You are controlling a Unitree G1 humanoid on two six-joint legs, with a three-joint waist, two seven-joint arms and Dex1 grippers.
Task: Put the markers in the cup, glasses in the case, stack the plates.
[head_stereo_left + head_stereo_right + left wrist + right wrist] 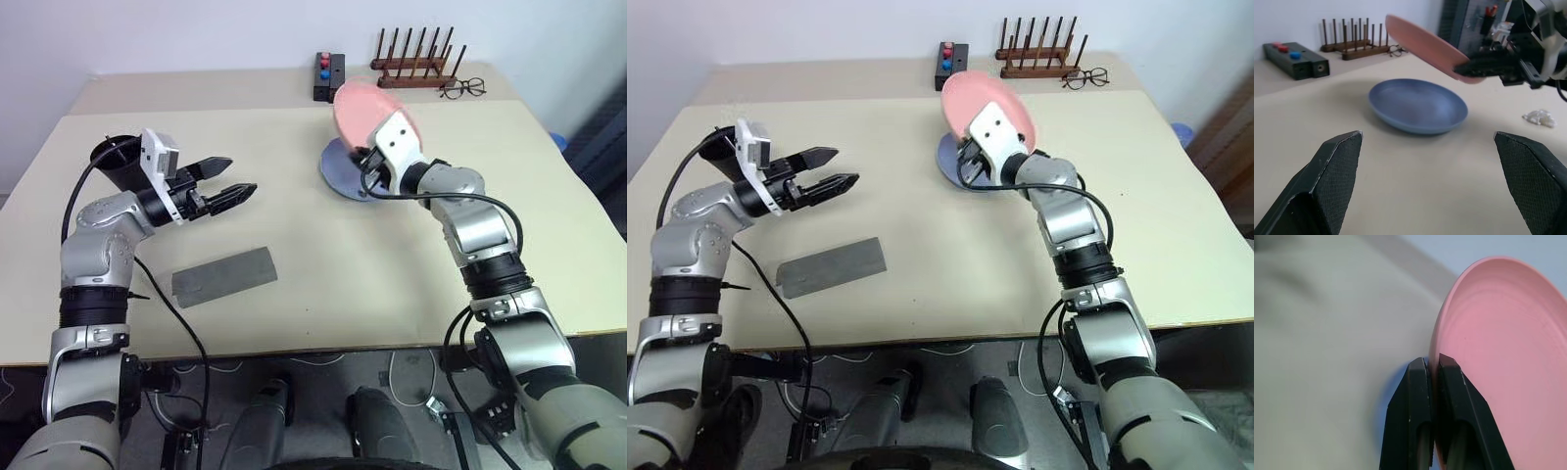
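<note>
Head view: right gripper (370, 164) fingers clamped on rim of round salmon pink plate (364, 110), tilted, held over round light blue plate (345, 168) on pale bench (323, 284). Stacking not finished. Flat grey case (224, 276) lies closed. Tall black cup (116, 163) behind left arm.

Left wrist view: left gripper (1432, 161) fingers spread wide, hold nothing. Wall behind bench.

Right wrist view: fingers (1415, 401) pinch pink rim.
</note>
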